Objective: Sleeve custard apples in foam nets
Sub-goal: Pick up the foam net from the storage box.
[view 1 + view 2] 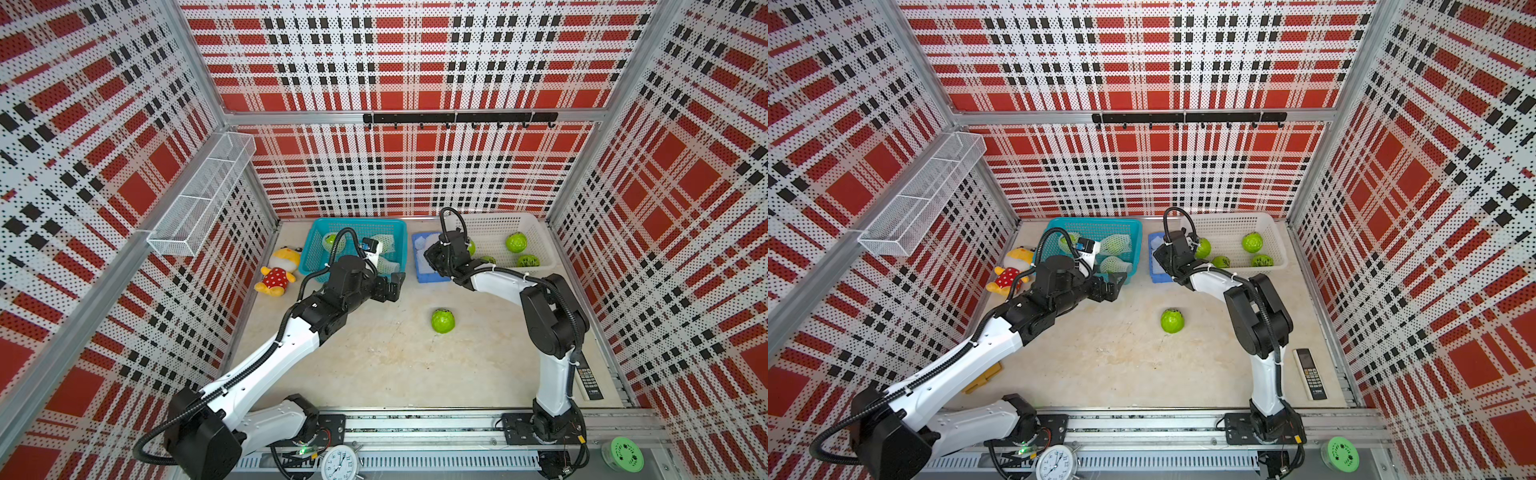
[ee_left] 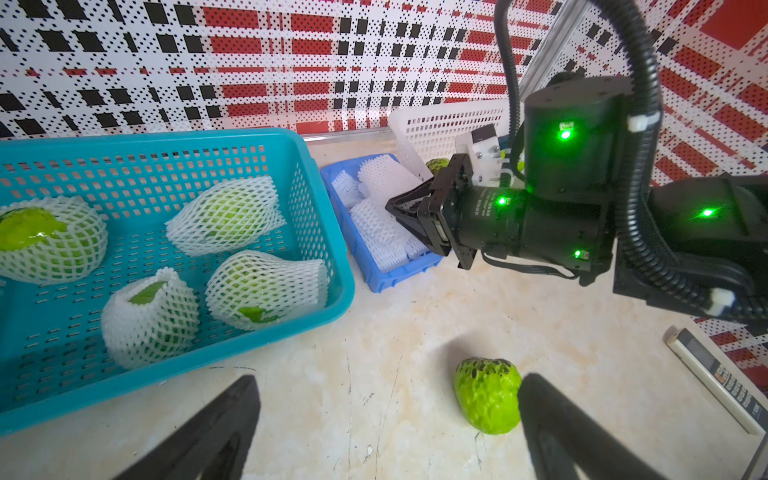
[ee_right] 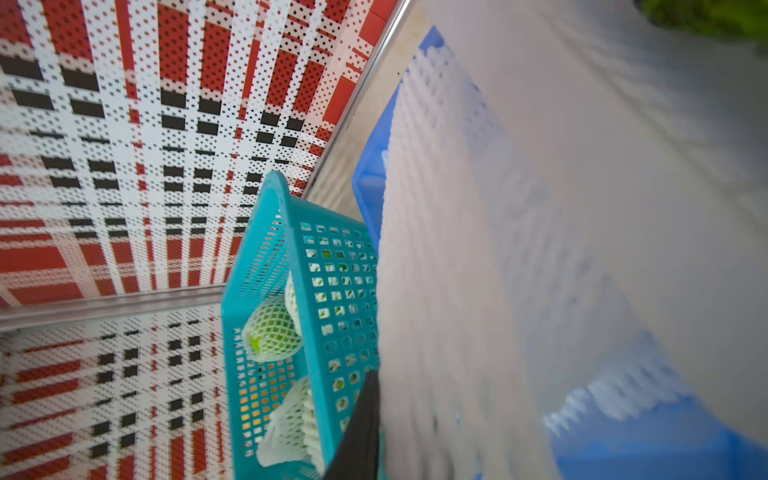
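One bare custard apple (image 1: 442, 321) is seen on the table (image 1: 374, 365), at six o'clock from the blue tray (image 2: 395, 276). The right gripper (image 2: 392, 205) is pressed together on a foam net (image 2: 374, 232) in that tray, while the left gripper (image 1: 395, 286) is held spread wide and empty above the table. The net is judged light, soft and stretchy, best pinched at its open rim; the fruit is judged firm yet bruisable and bumpy, best taken across its middle.
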